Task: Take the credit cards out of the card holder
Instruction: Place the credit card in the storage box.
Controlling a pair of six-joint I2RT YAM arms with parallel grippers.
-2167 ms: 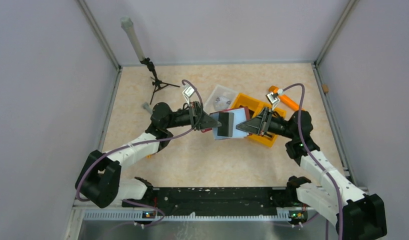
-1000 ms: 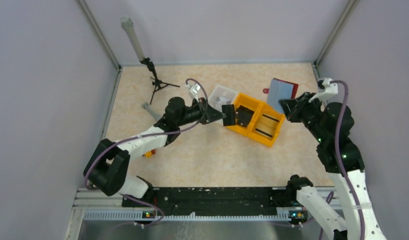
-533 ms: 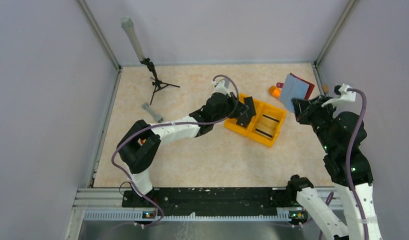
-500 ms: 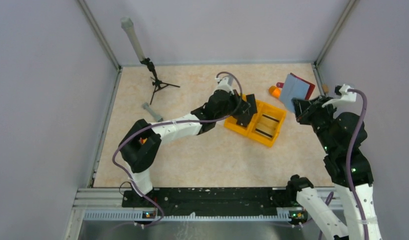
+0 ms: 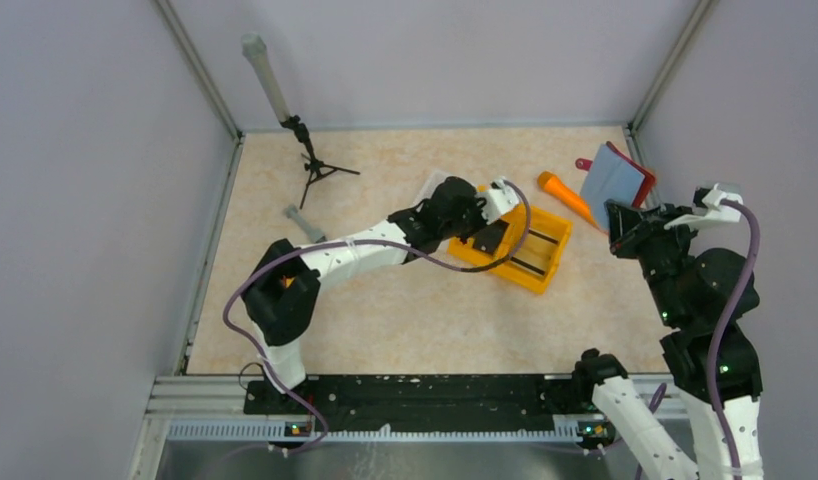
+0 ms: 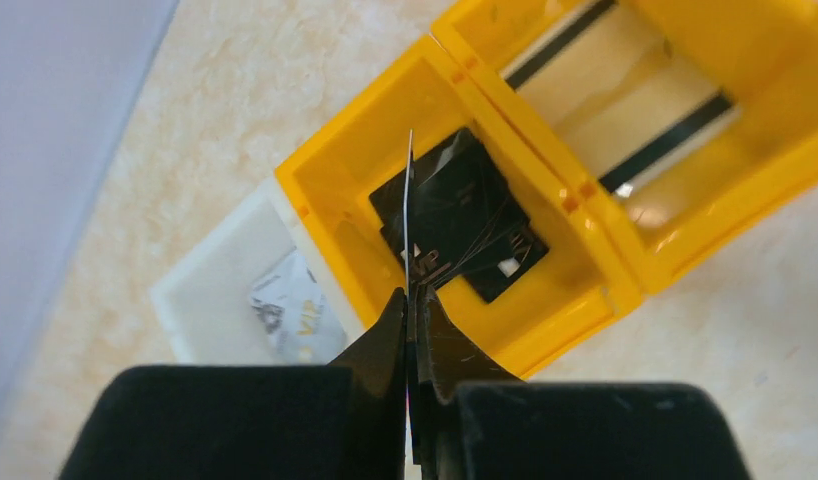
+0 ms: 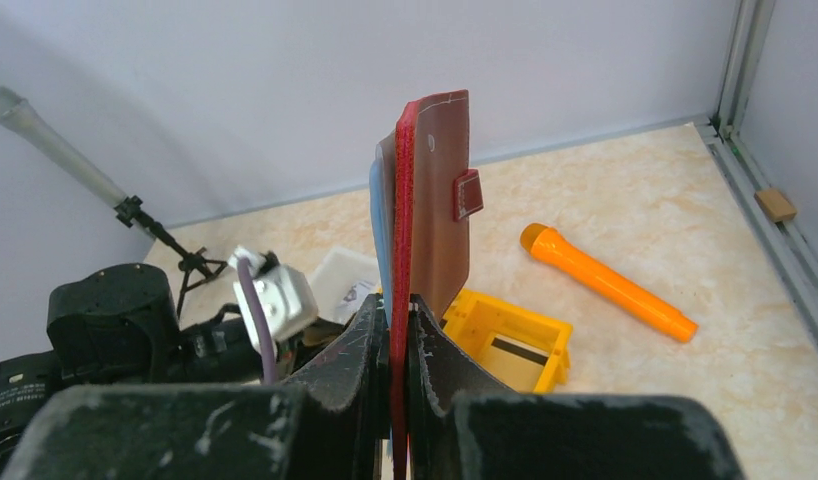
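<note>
The left gripper (image 6: 413, 300) is clenched on a thin card (image 6: 409, 215), seen edge-on and upright above the left compartment of the orange tray (image 6: 730, 150). The right gripper (image 7: 395, 312) is clamped on the bottom edge of the card holder (image 7: 437, 215) and holds it upright in the air at about 2 o'clock on the table (image 5: 405, 320).

Two seconds ago both grippers met over the middle, on the holder. Since then the right arm has drawn back toward the right wall (image 5: 745, 120), carrying the holder with it. In the last half second it has shifted further that way, uncovering more of the flashlight (image 5: 565, 195). The left wrist has rolled over the tray, and its cable now loops across it.

The right gripper sits close to the right-hand edge, with little room beyond it. The near half of the table, toward 6 o'clock, lies open. A white tray (image 6: 210, 295) touches the orange tray's 10 o'clock side, and a tripod (image 5: 313, 168) stands well apart at 11 o'clock.

The holder is flat, dark red and grained, with a small strap tab (image 7: 468, 193) and a pale blue-grey inner face. Dark cards (image 6: 465, 225), glossy and overlapping, lie flat in the left compartment. The tray is hard, shiny plastic with two square wells. The flashlight is a smooth orange cylinder, and the tabletop is mottled beige.
</note>
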